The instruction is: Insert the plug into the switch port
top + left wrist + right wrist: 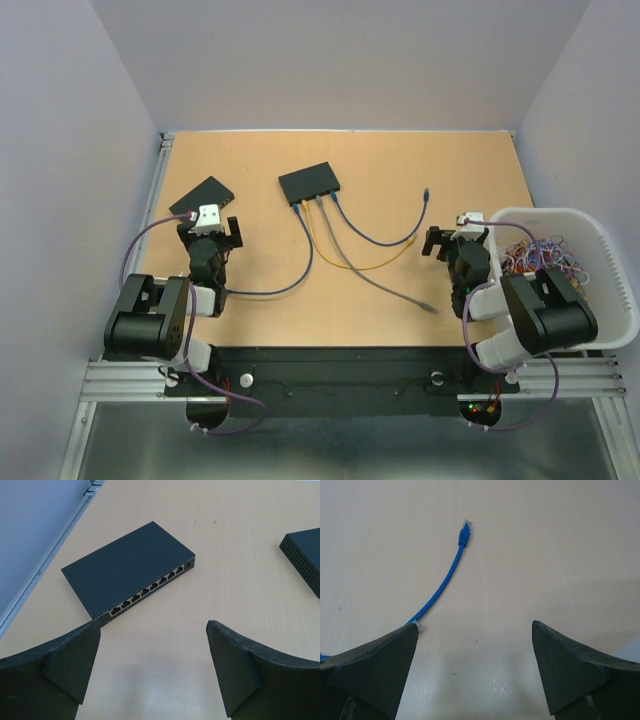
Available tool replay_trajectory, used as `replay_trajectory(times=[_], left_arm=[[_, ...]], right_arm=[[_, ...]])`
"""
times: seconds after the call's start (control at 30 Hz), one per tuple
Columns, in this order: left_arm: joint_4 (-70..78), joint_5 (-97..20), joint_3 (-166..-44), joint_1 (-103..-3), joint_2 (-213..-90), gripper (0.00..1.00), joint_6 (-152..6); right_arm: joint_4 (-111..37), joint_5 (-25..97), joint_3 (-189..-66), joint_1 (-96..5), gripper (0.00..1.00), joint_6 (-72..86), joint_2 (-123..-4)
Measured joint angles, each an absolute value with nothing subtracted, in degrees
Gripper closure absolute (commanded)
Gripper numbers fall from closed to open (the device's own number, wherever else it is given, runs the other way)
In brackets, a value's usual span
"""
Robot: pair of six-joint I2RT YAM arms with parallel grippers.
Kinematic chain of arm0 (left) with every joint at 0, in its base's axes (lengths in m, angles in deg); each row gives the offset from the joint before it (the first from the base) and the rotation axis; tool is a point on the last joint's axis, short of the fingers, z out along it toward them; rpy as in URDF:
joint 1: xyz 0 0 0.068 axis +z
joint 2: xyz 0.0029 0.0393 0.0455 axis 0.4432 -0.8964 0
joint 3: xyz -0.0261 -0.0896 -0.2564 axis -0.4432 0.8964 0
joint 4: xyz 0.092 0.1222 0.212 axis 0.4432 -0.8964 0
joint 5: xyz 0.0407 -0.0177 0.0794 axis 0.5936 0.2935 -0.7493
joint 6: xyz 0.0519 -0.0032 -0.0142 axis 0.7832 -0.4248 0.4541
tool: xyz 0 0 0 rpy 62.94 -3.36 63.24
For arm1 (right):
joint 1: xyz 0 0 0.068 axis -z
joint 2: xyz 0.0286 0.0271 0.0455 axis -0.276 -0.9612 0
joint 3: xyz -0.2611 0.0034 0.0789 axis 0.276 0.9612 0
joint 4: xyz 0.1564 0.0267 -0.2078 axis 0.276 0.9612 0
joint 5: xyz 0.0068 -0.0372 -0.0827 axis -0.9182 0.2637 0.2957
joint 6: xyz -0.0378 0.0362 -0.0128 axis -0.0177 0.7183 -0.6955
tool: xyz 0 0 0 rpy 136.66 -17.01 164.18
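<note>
top view: my left gripper (208, 232) and right gripper (455, 238) both sit spread open, empty; the blue plug (427, 192) lies on the table (270, 320) ahead of the right one, well apart from the empty switch (203, 194) at left. left wrist: its ports (150, 587) face me, all vacant. right wrist: plug loose beyond my open fingers (375, 665). grasp and insertion all left

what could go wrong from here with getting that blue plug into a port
The blue plug lies flat on the table; the open right gripper may pinch the cable instead. That cable seems tied to the middle switch, so pulling may drag it. The left switch lies unheld and may slide.
</note>
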State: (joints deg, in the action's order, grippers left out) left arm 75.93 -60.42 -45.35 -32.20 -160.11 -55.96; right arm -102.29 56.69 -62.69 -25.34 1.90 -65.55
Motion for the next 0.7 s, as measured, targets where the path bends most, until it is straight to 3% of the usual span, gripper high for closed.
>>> replay_trajectory(times=[0.17, 0.7], left_arm=[[75.9, -60.4, -45.4, -32.2, -160.1, 0.01, -56.0], [75.9, -60.4, -45.4, -32.2, -160.1, 0.01, -56.0]], right_arm=[[-108.1, 53.7, -62.0, -21.9, 0.00, 2.3, -75.4], [-109.7, 46.5, -63.9, -17.5, 0.00, 4.4, -75.7]])
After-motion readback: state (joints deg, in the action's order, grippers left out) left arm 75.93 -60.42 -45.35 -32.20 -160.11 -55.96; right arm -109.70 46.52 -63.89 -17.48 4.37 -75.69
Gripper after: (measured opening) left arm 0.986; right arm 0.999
